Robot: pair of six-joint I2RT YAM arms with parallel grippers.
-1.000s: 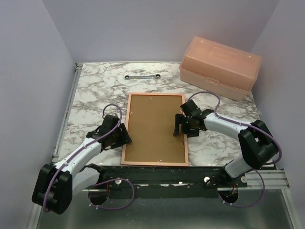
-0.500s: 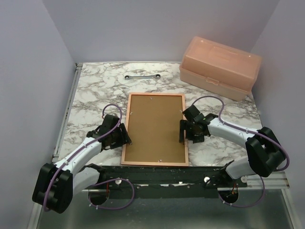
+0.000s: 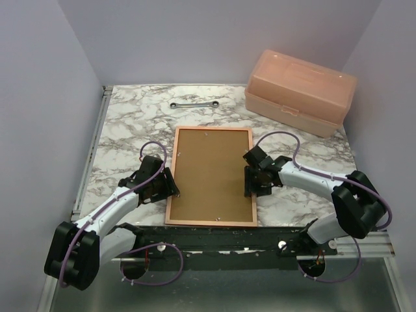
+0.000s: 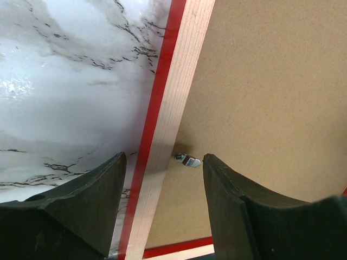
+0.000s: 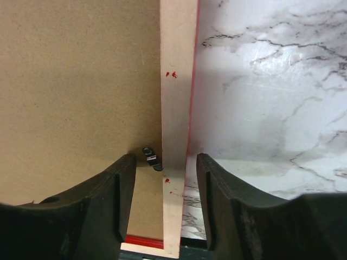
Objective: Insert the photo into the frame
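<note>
Two questions: where is the frame, and how are my grippers set?

— Your frame (image 3: 209, 222) lies face down in the middle of the table (image 3: 130, 123), pale wood rails up, with the brown backing board (image 3: 211, 172) seated inside it. Your left gripper (image 4: 162, 160) is at its 9 o'clock rail and your right gripper (image 5: 165, 160) at its 3 o'clock rail. Both have their jaws apart, one finger on either side of the rail and gripping nothing. I can't see the photo in any view.

— How will it handle?

— I'd expect it to be light and stiff, but the rails are thin and will probably twist if you lift from one side. Take hold mid-rail, across the wood. A small clip (image 4: 187, 160) sits just inside each rail near your fingers, so I'd work on those rather than on the board's face. Treat the photo as thin and easily creased, and hold it only by its edges.
</note>
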